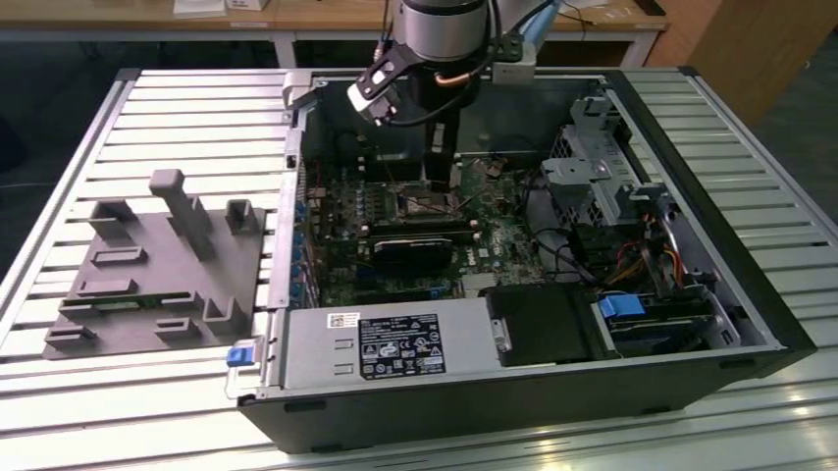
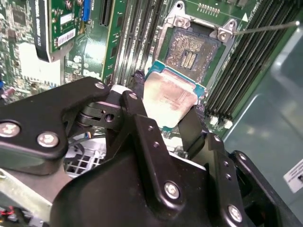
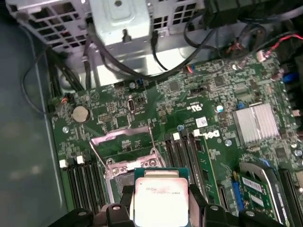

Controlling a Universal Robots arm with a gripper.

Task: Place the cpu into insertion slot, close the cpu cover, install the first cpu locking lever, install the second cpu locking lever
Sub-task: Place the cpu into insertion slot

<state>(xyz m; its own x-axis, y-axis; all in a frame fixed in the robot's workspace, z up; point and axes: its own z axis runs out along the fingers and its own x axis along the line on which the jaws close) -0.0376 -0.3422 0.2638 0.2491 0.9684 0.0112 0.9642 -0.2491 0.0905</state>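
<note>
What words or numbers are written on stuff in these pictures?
Nothing reads clearly.
Silver square cpu, top face: faint print, too blurred.
Black-and-white label on the grey metal box: too small.
White sticker on the green circuit card: too small.

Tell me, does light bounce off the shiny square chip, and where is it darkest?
In the second wrist view the flat square silver-topped chip, gripped by the black claw, shows pale glare across its top; in the first wrist view the green circuit board is evenly lit; in the exterior view the darkest part is inside the black computer case, under the arm.
</note>
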